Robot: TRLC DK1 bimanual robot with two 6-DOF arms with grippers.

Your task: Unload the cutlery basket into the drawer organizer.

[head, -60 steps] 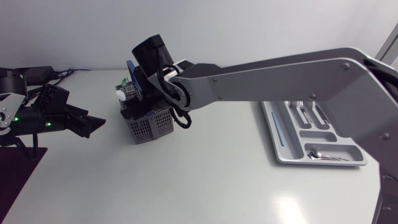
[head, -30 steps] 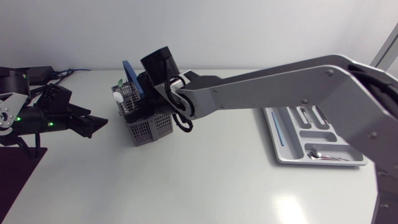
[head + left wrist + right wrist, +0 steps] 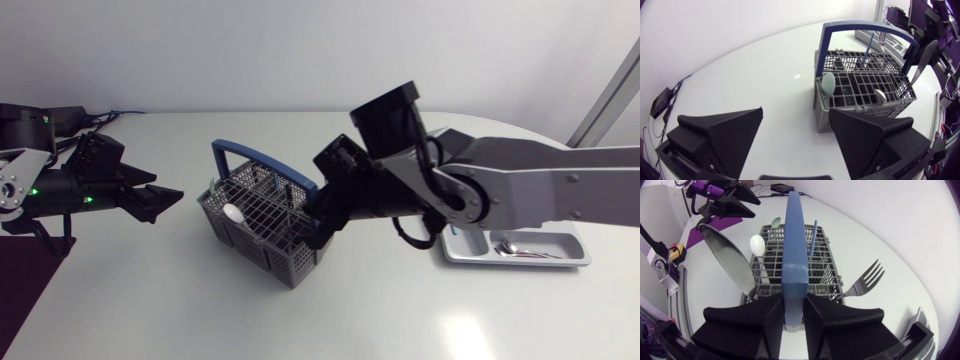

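Note:
The grey wire cutlery basket (image 3: 262,228) is near the table's middle, its blue handle (image 3: 262,161) arching over it. My right gripper (image 3: 792,314) is shut on that handle (image 3: 794,255), one finger on each side; from above it (image 3: 327,205) is at the basket's right end. A serrated knife (image 3: 726,255), a fork (image 3: 865,282), a white spoon (image 3: 757,244) and a blue stick (image 3: 813,237) stand in the basket. My left gripper (image 3: 165,200) hangs open left of the basket (image 3: 860,90), apart from it. The grey drawer organizer (image 3: 450,238) lies at the right with a spoon (image 3: 510,247) in it.
Black cables and my left arm's base (image 3: 30,170) crowd the far left corner. My right arm (image 3: 540,190) stretches across the organizer's far side. Bare table lies in front of the basket.
My right gripper has shut on the blue handle and brought the basket rightward from the back left toward the table's middle, turning it. My left gripper has hardly moved.

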